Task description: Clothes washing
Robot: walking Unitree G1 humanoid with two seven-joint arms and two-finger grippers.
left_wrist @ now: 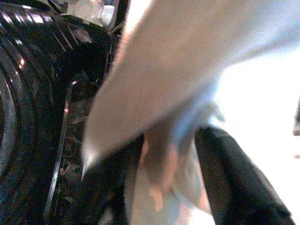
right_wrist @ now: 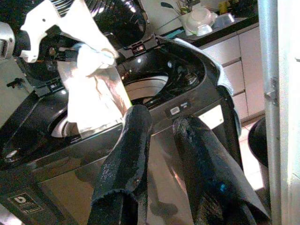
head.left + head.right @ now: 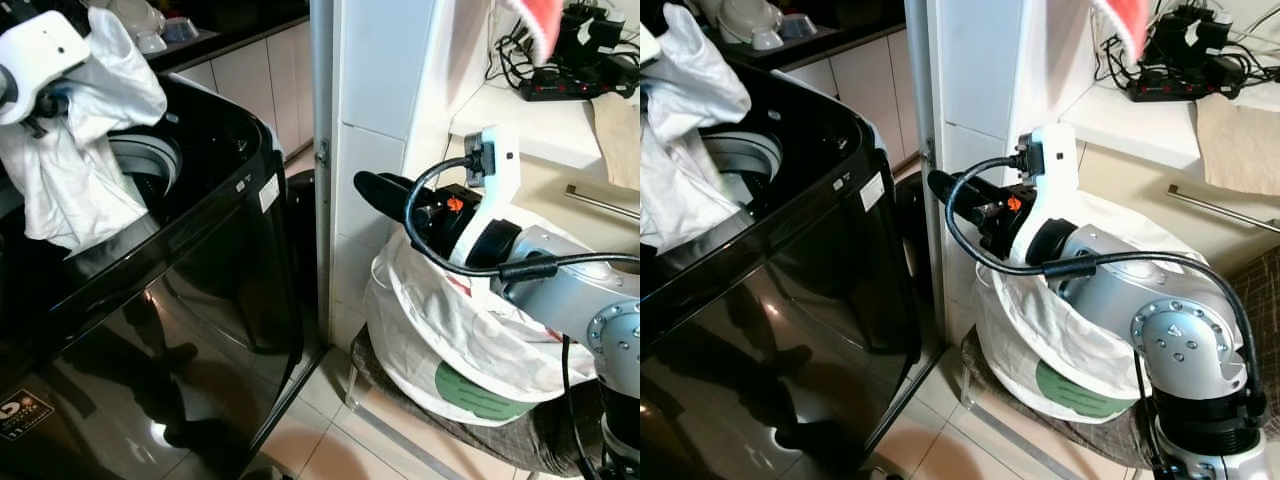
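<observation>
One white garment (image 3: 75,150) (held by left gripper (image 2: 70,52)) | over washing machine (image 3: 200,250)

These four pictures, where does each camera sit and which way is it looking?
Left eye view: on the head, looking down at the black washing machine; right arm and right claw show.
Right eye view: beside it, same scene, laundry bag under the arm.
Left wrist view: on the left wrist, close on the white cloth in the left claw.
Right wrist view: along two parted black fingers toward the washer.
Shared: washer and cloth.
</observation>
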